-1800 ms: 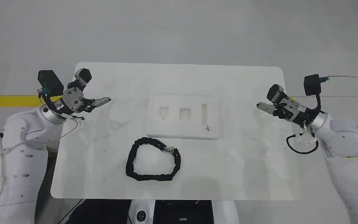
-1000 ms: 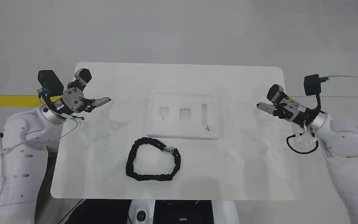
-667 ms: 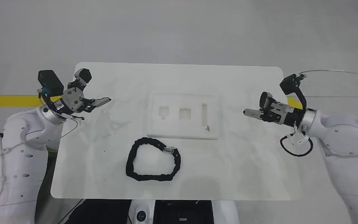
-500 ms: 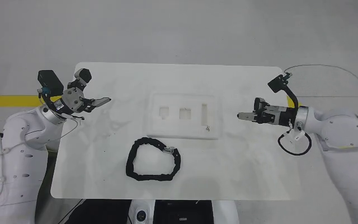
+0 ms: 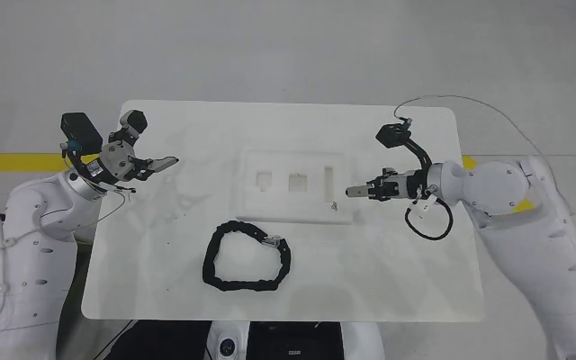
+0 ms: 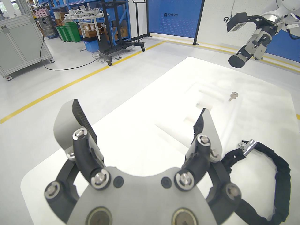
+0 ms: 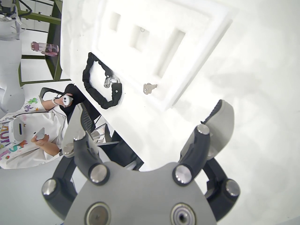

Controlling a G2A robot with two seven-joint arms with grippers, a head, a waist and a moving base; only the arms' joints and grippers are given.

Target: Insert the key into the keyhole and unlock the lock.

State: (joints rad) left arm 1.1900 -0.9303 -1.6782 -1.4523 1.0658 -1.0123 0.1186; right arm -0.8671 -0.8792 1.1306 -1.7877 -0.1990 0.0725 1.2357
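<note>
While spread — right tool (image 5: 351,192) near key (image 5: 334,206)

My right gripper (image 7: 150,110) has smooth grey metal fingers (image 7: 222,120) with ribbed black pads. The key (image 7: 150,88) is shiny metal. The tray (image 5: 270,213) is matt white foam, and the lock (image 7: 87,77) at its seven o'clock is sleeved in matt black cloth.

Key (image 5: 334,206) (top view) too small

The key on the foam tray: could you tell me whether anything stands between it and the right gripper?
Nothing visible does. The key lies exposed on the flat border of the foam tray, beside the narrow slot, and the right gripper hangs open just off that edge.
</note>
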